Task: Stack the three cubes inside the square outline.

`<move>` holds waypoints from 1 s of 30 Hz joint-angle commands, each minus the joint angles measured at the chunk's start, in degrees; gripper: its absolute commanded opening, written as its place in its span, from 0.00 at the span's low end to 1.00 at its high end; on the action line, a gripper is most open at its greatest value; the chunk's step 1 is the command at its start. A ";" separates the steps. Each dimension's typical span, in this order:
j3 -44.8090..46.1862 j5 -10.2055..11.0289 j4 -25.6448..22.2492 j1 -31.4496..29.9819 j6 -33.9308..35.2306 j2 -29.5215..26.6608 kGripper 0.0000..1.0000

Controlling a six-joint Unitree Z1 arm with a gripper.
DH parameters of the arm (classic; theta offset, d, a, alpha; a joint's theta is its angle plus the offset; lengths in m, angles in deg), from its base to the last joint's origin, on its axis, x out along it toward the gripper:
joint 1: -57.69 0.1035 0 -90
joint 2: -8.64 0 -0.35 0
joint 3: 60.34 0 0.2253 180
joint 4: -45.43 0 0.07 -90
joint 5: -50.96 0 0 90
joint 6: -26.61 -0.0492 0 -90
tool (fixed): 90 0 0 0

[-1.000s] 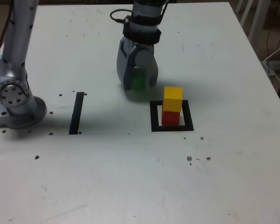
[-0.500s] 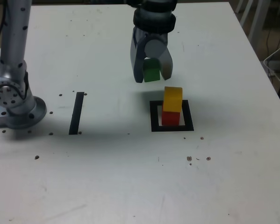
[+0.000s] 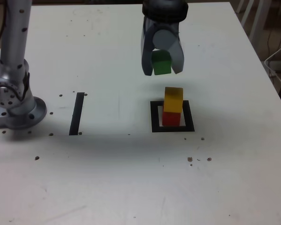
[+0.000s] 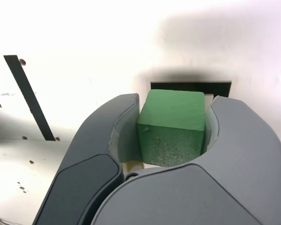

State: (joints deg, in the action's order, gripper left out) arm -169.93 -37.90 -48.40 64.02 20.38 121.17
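In the exterior view the gripper (image 3: 162, 64) hangs in the air above the white table (image 3: 131, 178), its jaws pinching the green cube (image 3: 161, 63), up and a little toward that view's left of the yellow cube (image 3: 173, 100), which sits on the red cube (image 3: 171, 117) inside the square outline (image 3: 172, 116). The wrist view hides both stacked cubes behind the green cube, showing only one edge of the outline, yet it shows clearly both fingers (image 4: 124, 133) pressed against the green cube's sides, and the black strip (image 3: 77, 113) off to one side
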 commanded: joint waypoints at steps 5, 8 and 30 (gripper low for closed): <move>-4.95 -0.10 -4.23 -3.01 -1.36 1.96 0.26; -7.13 -0.21 -6.05 -4.41 -2.00 2.79 0.26; -11.60 -3.14 -9.50 -9.66 -2.04 7.15 0.26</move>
State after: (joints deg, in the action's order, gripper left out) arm -181.43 -40.92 -57.30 54.56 18.22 127.90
